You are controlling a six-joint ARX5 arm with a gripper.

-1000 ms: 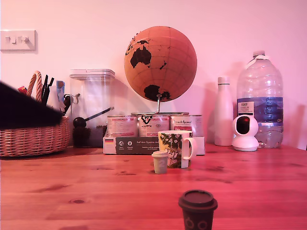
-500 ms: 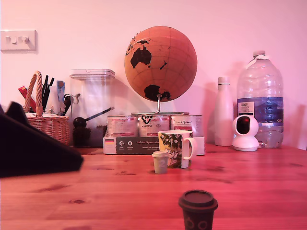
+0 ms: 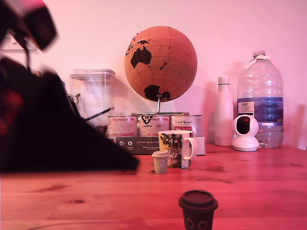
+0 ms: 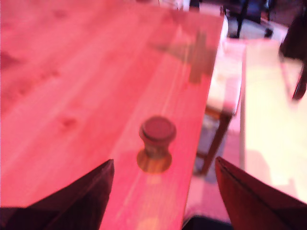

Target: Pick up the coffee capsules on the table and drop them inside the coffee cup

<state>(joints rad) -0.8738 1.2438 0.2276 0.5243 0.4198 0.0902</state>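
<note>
My hand (image 4: pixel 163 191) has its two dark fingers spread wide apart and holds nothing; in the wrist view they frame the dark capsule (image 4: pixel 156 137), which stands upright on the tabletop (image 4: pixel 72 81) close to its edge, clear of both fingers.

Change over the last second: in the exterior view my arm (image 3: pixel 53 129) has swung in from 9 o'clock. It was a low dark wedge in front of a basket; now it is a big blurred mass filling the frame's 9 to 11 o'clock sector, hiding the basket and part of the clear canister (image 3: pixel 96 96). The blur tells me I am in fast motion, so this is approach, not grasp.

Nothing else has shifted. The dark capsule (image 3: pixel 197 209) sits at 6 o'clock in the exterior view, nearest the camera. The pale capsule (image 3: pixel 159 161) stands near frame centre, just beside the coffee cup (image 3: pixel 175 148), at the cup's 8 o'clock; I cannot tell whether they touch. Both capsules are outside the cup, so no drop is done yet.

My reading: I am lining up on the dark capsule first. Risk I note: it stands near the tabletop's edge, so a nudge from a finger could send it off.
</note>
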